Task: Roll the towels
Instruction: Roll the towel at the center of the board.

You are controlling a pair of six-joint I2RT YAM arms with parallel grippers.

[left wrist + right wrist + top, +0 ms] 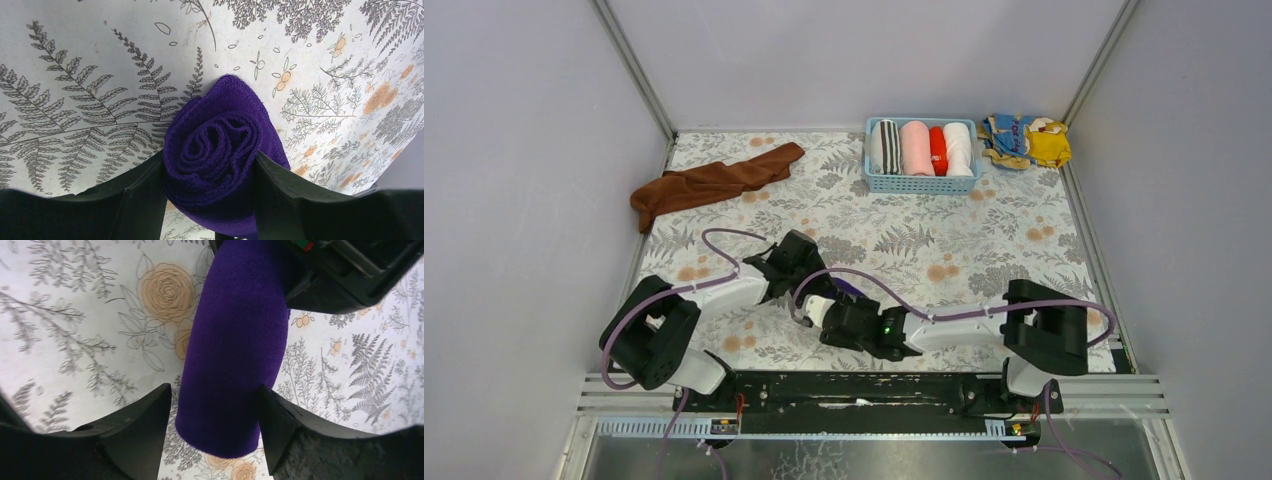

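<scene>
Floral-printed table covering [944, 250], grey ferns and orange roses on white, lies under both arms. Near its front middle is the deep purple terry towel [232, 345], wound into a tight, soft cylinder that shows a spiral of layered edges at one end. Its long axis runs straight from one gripper to the other. The left gripper [209, 157] meets the roll end-on, its black fingers [142, 200] pressed against both flanks of the spiral and holding it. The right gripper [214, 390] straddles the opposite end lengthwise with its jaws parted wider than the roll. A sliver of tabletop shows beside one finger, so it grips nothing. Whether the roll rests on the covering or hangs just above it cannot be told. The rust-brown terry towel [714, 185] lies crumpled and unrolled at the far left, well apart and nearer the left arm. A light-blue plastic basket [921, 185] of rolled towels stands at the far edge. Any lift probably falls to the left arm alone, and the plush pile should compress rather than slip
</scene>
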